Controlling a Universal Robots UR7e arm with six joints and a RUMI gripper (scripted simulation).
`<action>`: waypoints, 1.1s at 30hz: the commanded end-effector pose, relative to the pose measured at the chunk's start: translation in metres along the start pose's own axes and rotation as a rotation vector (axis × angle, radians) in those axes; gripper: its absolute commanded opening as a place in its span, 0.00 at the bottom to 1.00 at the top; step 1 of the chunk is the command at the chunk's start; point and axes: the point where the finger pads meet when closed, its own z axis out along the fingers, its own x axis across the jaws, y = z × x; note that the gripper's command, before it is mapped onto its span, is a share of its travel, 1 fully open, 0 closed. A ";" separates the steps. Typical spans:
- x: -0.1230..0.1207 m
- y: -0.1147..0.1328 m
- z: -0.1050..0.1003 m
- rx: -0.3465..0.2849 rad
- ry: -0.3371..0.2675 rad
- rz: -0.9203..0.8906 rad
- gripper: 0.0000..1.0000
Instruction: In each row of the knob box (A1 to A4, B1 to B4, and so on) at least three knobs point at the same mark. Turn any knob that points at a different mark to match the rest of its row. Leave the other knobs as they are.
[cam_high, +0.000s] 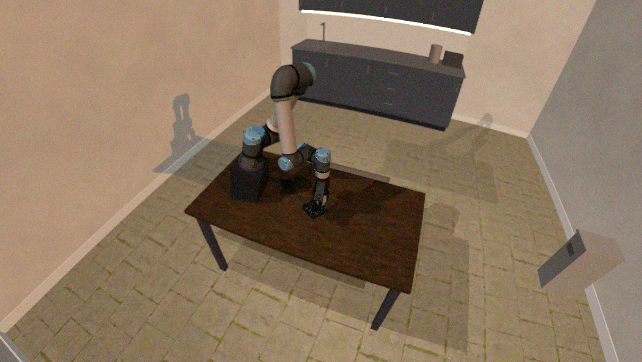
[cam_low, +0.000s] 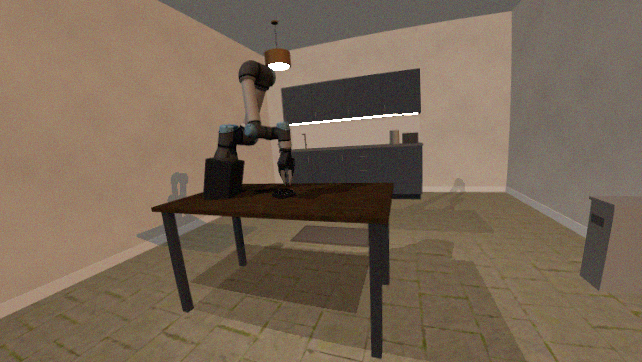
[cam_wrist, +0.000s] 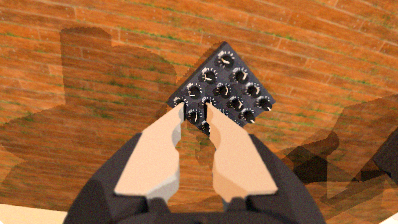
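Note:
The knob box (cam_wrist: 222, 92) is a small black square panel with several black knobs with white pointer marks. It lies flat on the brown wooden table, turned about 45 degrees in the wrist view. It also shows in the top view (cam_high: 314, 209) and the exterior view (cam_low: 283, 192). My gripper (cam_wrist: 194, 104) points straight down over the box's near-left corner. Its two tan fingers stand slightly apart on either side of one knob (cam_wrist: 194, 115), with a small gap at each side. The knobs under the fingers are partly hidden.
The arm's dark base block (cam_high: 248, 181) stands on the table's back left corner. The table edge lies well away from the box on all sides. A dark counter (cam_high: 380, 82) runs along the far wall.

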 end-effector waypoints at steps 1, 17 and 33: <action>0.000 0.000 -0.001 0.000 -0.001 0.000 0.11; 0.000 0.000 -0.001 0.000 -0.001 -0.017 0.11; -0.002 -0.002 -0.004 0.000 -0.001 -0.251 0.11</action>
